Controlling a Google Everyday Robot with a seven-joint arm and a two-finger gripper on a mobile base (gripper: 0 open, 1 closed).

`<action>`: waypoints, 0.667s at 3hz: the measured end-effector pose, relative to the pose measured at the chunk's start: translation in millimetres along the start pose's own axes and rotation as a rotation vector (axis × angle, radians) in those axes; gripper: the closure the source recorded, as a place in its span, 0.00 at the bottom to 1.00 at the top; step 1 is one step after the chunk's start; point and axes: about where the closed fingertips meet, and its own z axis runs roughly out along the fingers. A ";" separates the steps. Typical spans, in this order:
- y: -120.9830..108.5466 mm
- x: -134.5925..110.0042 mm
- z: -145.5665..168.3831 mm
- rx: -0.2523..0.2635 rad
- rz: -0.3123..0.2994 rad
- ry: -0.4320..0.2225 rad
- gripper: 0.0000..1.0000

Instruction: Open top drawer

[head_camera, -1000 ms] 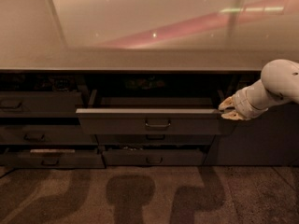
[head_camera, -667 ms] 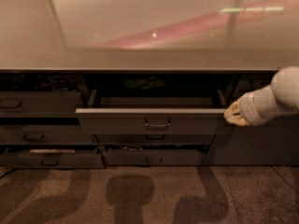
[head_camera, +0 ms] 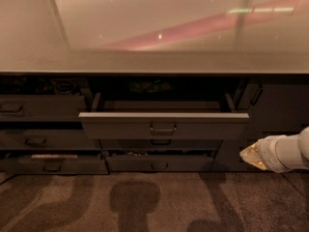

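White ribbed forearm (head_camera: 286,152), pale yellowish hand (head_camera: 247,156) at lower right edge

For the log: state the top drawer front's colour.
The top drawer is plain dark grey-brown (camera view); the gripper is low right, clear of it.

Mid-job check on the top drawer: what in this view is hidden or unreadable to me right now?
1. Top drawer: pulled out, but its front and deep shadow hide the tray floor in the camera view.
2. Claw: low right, apart from the drawer; the arm behind it is cut off by the right edge.
3. Clutter in the recess under the counter: too dark to identify.
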 end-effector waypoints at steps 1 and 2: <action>0.2 0.0 0.0 -0.001 0.000 -0.001 1.00; -20.3 5.1 0.8 0.012 0.027 -0.069 1.00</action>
